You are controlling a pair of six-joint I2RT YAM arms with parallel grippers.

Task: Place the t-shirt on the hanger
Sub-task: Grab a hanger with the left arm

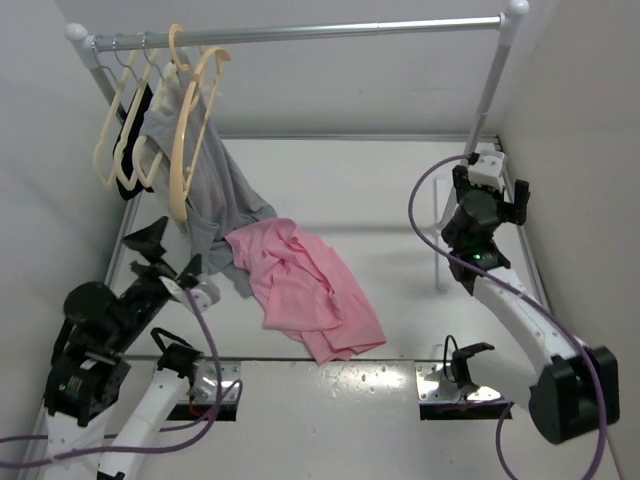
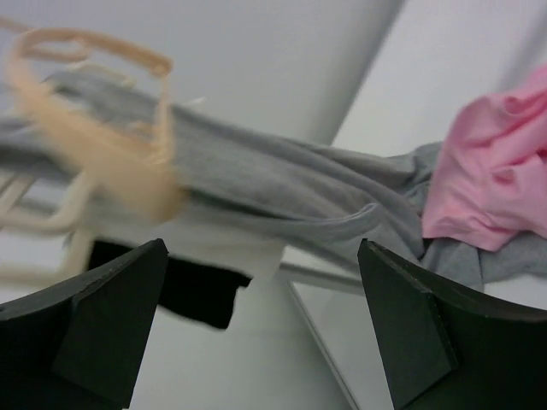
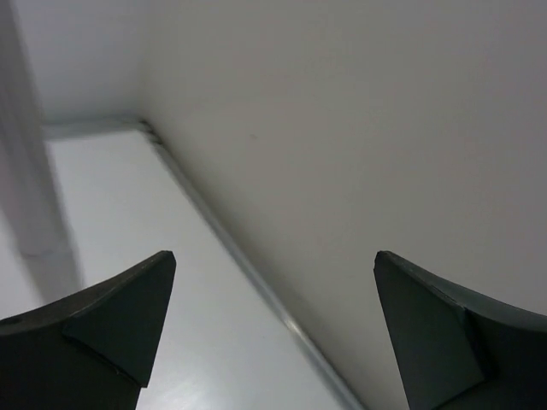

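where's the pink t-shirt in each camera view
top external: t-shirt lies crumpled just left of centre.
left wrist: at the right edge, upper half.
right wrist: not in it.
shared landmark: the grey garment, lying against the t-shirt's left side in the top and left wrist views.

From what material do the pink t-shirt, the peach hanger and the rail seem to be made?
The t-shirt: thin soft fabric, probably a cotton-like knit, matte; it lies crumpled in loose folds. The hanger: likely plastic, smooth; uniform peach colour, thin moulded frame. The rail: apparently metal, a shiny silver tube.
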